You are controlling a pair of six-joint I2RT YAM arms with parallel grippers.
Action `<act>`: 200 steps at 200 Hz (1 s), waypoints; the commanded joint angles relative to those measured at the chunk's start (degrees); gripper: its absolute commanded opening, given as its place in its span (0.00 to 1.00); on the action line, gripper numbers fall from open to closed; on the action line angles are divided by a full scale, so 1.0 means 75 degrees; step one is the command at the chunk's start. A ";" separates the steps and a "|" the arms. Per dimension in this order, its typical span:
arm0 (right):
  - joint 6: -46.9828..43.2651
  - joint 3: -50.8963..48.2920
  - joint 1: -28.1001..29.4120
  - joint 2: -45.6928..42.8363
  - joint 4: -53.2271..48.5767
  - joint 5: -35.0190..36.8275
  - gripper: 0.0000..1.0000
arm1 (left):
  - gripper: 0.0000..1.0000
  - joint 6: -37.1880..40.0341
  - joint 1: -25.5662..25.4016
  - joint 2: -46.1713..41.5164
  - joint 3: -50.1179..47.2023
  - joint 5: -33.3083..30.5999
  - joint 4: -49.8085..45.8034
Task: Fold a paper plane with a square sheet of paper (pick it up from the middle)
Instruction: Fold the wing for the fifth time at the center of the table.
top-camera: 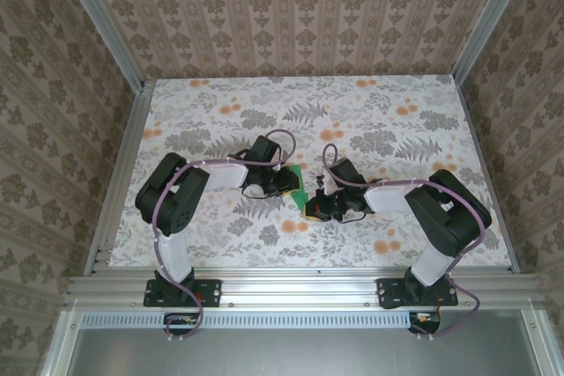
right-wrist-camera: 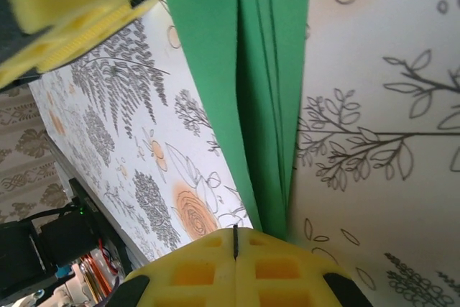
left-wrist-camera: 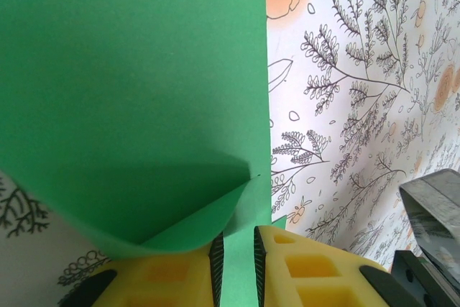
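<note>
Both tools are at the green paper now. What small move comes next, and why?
Probably press the crease flat: move the right tool a little along the fold. The green paper runs between the left tool's fingers and a flap curls up loosely beside them, while the right tool, fingers together, sits at the folded layers' other end.

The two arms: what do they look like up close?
Each arm, left arm and right arm, has white links, bulky black joints and a thin purple cable looping along it. The fingers are yellow foam-like blocks with square hollows and ridged black pads.
</note>
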 commanded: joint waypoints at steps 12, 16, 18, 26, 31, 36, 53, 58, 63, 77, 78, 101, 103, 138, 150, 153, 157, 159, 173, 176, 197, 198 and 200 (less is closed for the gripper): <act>-0.0154 0.0016 0.0021 0.0655 -0.0925 0.0229 0.01 | 0.22 0.0217 -0.0055 0.0350 0.0065 -0.0150 -0.0475; -0.0163 0.0047 0.0030 0.0600 -0.0940 0.0218 0.01 | 0.22 0.0227 -0.0063 0.0367 0.0074 -0.0143 -0.0475; -0.0156 0.0059 0.0032 0.0571 -0.0932 0.0210 0.01 | 0.22 0.0228 -0.0060 0.0368 0.0078 -0.0134 -0.0475; -0.0106 0.0104 0.0031 0.0341 -0.0924 0.0165 0.01 | 0.22 0.0245 -0.0066 0.0376 0.0092 -0.0116 -0.0494; -0.0108 0.0168 0.0024 0.0177 -0.0947 0.0169 0.01 | 0.22 0.0252 -0.0065 0.0379 0.0103 -0.0121 -0.0518; -0.0100 0.0257 0.0022 0.0005 -0.0971 0.0159 0.01 | 0.22 0.0264 -0.0066 0.0374 0.0095 -0.0124 -0.0532; -0.0066 0.0589 0.0021 -0.0391 -0.1011 0.0120 0.02 | 0.22 0.0281 -0.0072 0.0344 0.0075 -0.0156 -0.0532; -0.0024 0.0660 0.0031 -0.0452 -0.0951 0.0092 0.02 | 0.22 0.0276 -0.0078 0.0344 0.0080 -0.0151 -0.0535; 0.0029 0.0731 0.0021 -0.0479 -0.0836 0.0034 0.01 | 0.22 0.0281 -0.0078 0.0353 0.0077 -0.0144 -0.0531; 0.0157 0.0869 0.0015 -0.0405 -0.0514 0.0011 0.02 | 0.22 0.0287 -0.0078 0.0368 0.0083 -0.0139 -0.0533; 0.0164 0.0876 0.0012 -0.0391 -0.0499 0.0015 0.02 | 0.22 0.0287 -0.0078 0.0368 0.0089 -0.0138 -0.0527; 0.0246 0.1176 0.0009 0.0146 -0.0304 0.0046 0.02 | 0.22 0.0278 -0.0088 0.0356 0.0108 -0.0127 -0.0531; 0.0251 0.1194 0.0009 0.0200 -0.0298 0.0061 0.02 | 0.22 0.0279 -0.0083 0.0356 0.0110 -0.0133 -0.0533; 0.0251 0.1225 -0.0034 0.1061 -0.0123 0.0258 0.01 | 0.22 0.0276 -0.0090 0.0344 0.0130 -0.0128 -0.0545; 0.0252 0.1046 -0.0078 0.1222 -0.0089 0.0386 0.01 | 0.22 0.0277 -0.0090 0.0333 0.0138 -0.0138 -0.0546; 0.0246 0.0999 -0.0089 0.1262 -0.0074 0.0420 0.01 | 0.22 0.0281 -0.0090 0.0333 0.0134 -0.0144 -0.0545; 0.0230 0.0938 -0.0101 0.1304 -0.0063 0.0441 0.00 | 0.22 0.0276 -0.0089 0.0327 0.0139 -0.0139 -0.0545; 0.0229 0.0900 -0.0106 0.1330 -0.0053 0.0456 0.00 | 0.22 0.0281 -0.0090 0.0331 0.0135 -0.0139 -0.0548; 0.0220 0.0714 -0.0130 0.1457 -0.0024 0.0462 0.00 | 0.23 0.0297 -0.0090 0.0315 0.0152 -0.0118 -0.0506; 0.0218 0.0693 -0.0128 0.1490 -0.0031 0.0463 0.00 | 0.23 0.0300 -0.0090 0.0310 0.0146 -0.0105 -0.0480; 0.0186 0.0440 -0.0140 0.1532 -0.0044 0.0448 0.00 | 0.26 0.0386 -0.0061 0.0246 0.0197 -0.0051 -0.0405; 0.0184 0.0427 -0.0147 0.1527 -0.0047 0.0445 0.00 | 0.26 0.0395 -0.0058 0.0243 0.0204 -0.0048 -0.0405; 0.0183 0.0418 -0.0141 0.1527 -0.0064 0.0442 0.00 | 0.27 0.0408 -0.0055 0.0234 0.0210 -0.0045 -0.0396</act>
